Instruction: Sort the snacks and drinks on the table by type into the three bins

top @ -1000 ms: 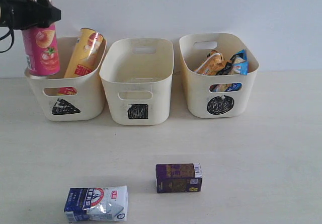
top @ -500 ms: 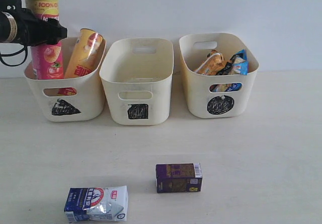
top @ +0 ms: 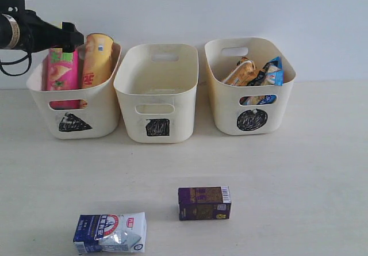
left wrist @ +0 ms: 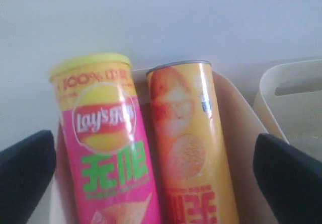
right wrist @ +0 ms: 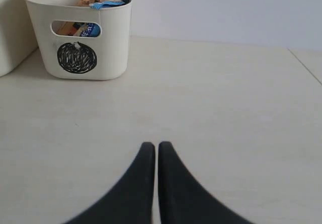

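Snacks: two glossy cylindrical Lay's tubes, the pink tube (left wrist: 108, 153) and the yellow tube (left wrist: 193, 153), sit side by side just beyond the released left end effector (left wrist: 153, 141) (fingers spread wide), inside the smooth cream plastic triangle bin (top: 92, 115). The right end effector (right wrist: 155, 151) is clenched over the matte beige surface (right wrist: 226, 108); a plain white wall (top: 230, 8) stands behind.

The left arm (top: 26, 31) is seen reaching in level from the left edge of the exterior view, held high, its black wrist banded with a pale ring. The left hand (left wrist: 157, 172) is spread wide, its two dark fingers (left wrist: 26, 171) set far apart. The right hand (right wrist: 153, 151) is pressed shut, its tapered tips laid together and pointed forward, held low.
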### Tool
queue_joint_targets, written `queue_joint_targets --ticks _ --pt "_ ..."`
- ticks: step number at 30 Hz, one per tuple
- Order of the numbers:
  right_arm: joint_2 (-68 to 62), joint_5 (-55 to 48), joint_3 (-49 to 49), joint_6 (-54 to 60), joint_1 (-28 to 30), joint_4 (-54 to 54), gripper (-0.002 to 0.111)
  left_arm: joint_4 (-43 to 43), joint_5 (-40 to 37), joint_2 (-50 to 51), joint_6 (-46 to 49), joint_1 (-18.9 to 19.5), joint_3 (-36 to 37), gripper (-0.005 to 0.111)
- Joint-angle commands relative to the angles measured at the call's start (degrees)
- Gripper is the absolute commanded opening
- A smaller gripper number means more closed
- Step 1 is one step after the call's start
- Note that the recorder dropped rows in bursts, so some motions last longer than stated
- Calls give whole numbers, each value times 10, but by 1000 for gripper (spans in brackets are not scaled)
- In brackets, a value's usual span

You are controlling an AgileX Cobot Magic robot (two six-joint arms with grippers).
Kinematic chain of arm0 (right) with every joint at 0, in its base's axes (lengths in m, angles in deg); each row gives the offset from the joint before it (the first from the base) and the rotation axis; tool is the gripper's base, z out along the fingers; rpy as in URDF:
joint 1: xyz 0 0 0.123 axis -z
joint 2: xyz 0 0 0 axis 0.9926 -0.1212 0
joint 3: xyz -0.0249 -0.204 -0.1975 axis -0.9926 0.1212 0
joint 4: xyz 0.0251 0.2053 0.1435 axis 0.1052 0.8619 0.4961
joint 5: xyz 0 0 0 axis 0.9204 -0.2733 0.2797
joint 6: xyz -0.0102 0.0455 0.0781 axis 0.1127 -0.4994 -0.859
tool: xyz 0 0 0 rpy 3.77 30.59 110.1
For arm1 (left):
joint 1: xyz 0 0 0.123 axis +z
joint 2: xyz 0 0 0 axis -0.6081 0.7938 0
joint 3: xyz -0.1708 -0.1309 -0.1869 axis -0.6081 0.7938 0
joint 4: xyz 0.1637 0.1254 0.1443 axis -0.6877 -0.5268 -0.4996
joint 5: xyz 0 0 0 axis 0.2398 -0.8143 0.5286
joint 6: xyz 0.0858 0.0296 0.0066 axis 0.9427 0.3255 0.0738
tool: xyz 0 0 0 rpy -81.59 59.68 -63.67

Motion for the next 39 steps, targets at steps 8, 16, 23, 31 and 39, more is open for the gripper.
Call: queue_joint_targets --ticks 8,16,23,31,39 --pt "3 4 2 1 2 -1 0 1 24 -88 1 1 -4 106" --pt "3 4 2 1 2 -1 0 1 37 -140 2 1 38 6" --pt "3 4 2 1 2 -1 0 1 -3 -197 4 1 100 4" --pt "3 4 2 1 2 -1 0 1 -283 -254 199 1 178 4" --pt "3 4 2 1 2 -1 0 320 -438 -263 485 1 193 4"
